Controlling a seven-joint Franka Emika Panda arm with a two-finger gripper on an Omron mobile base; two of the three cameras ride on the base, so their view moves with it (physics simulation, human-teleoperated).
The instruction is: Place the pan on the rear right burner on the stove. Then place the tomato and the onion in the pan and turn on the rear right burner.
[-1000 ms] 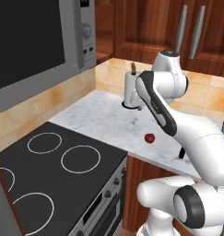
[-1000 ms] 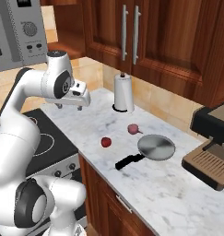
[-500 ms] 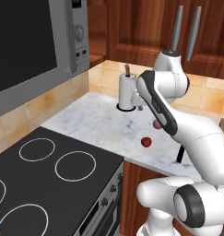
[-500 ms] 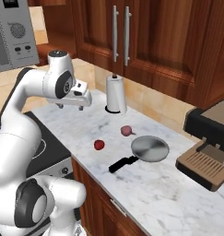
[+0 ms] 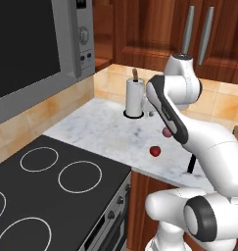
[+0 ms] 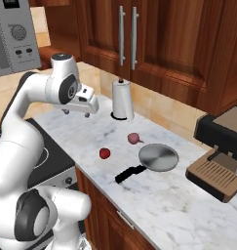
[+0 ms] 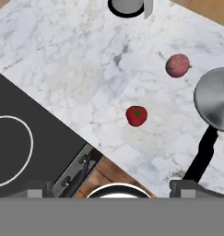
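The silver pan point(image 6: 159, 157) lies on the marble counter, its black handle point(image 6: 129, 173) pointing towards the front edge; it also lies at the right of the hand view point(image 7: 217, 103). The red tomato point(image 6: 105, 153) point(image 7: 136, 115) point(image 5: 154, 151) sits to its left. The purplish onion point(image 6: 133, 138) point(image 7: 177, 65) lies behind the tomato, close to the pan's rim. My gripper point(image 6: 77, 113) hangs open and empty above the counter, left of the tomato and apart from it. The stove point(image 5: 52, 206) is to the left, and its rear right burner point(image 5: 38, 159) is bare.
A paper towel roll point(image 6: 122, 100) stands at the back of the counter. A microwave point(image 5: 37, 44) hangs above the stove. A coffee machine point(image 6: 222, 156) stands at the right. Wooden cabinets line the wall. The stove knobs point(image 5: 115, 208) face front.
The whole picture has shifted a little because the base moved. The pan, tomato and onion lie where they were. The gripper stays open and the arm keeps its pose.
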